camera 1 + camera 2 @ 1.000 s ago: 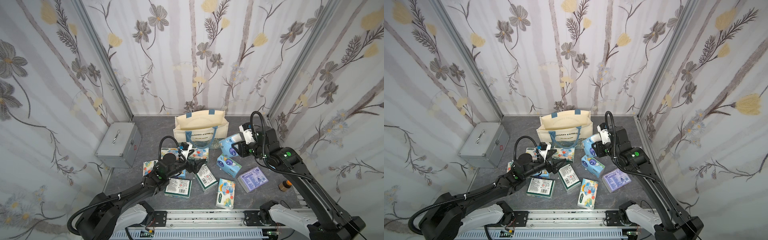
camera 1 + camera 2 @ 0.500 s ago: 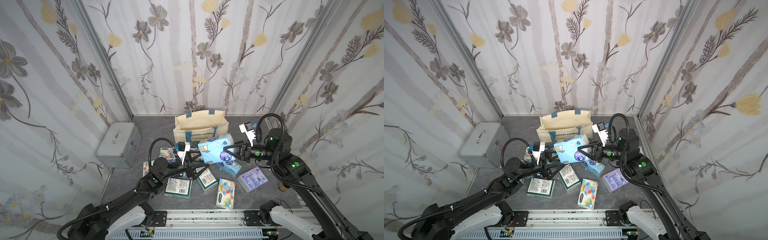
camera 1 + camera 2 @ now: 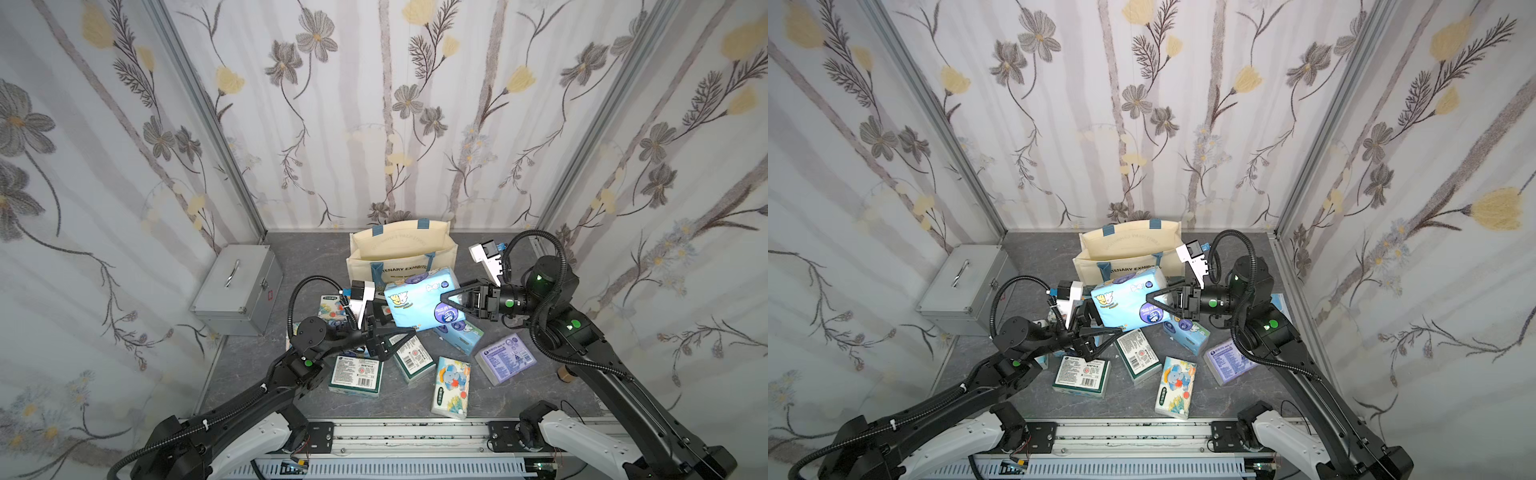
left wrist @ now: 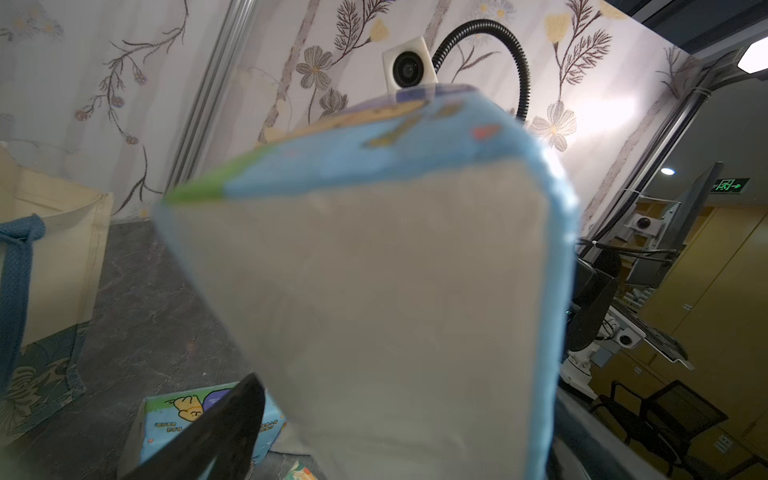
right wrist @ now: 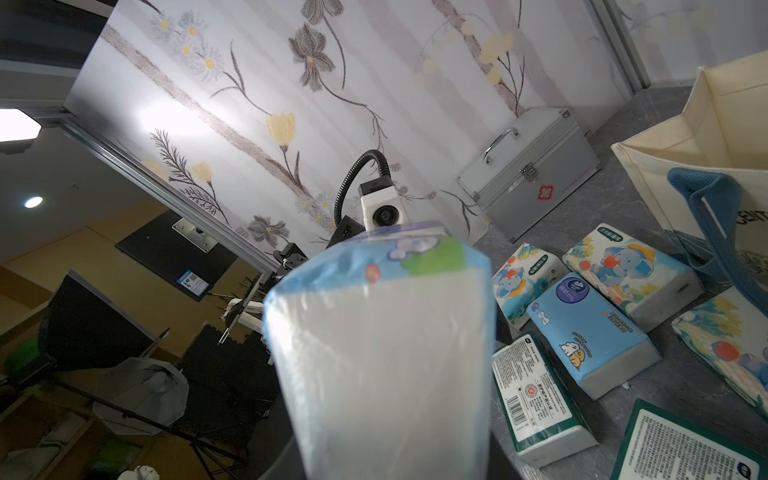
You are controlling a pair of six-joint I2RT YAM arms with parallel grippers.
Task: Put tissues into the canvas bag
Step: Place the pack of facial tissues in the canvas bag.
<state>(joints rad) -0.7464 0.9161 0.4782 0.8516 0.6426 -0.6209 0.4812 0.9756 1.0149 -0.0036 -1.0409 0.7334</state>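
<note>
While your right gripper (image 3: pixel 444 298) clamps one end of a light blue pack (image 3: pixel 419 299), held aloft just in front of the canvas bag (image 3: pixel 361 266), your left gripper (image 3: pixel 399 343) gapes wide by its other end, gripping nothing. No pack shows inside the bag, and the other packs (image 3: pixel 451 386) lie on the table (image 3: pixel 519 395), so I judge the job barely begun.

Light-blue cartoon-print tissue pack (image 3: pixel 411 301); cream, blue-handled canvas bag (image 3: pixel 399 249).
</note>
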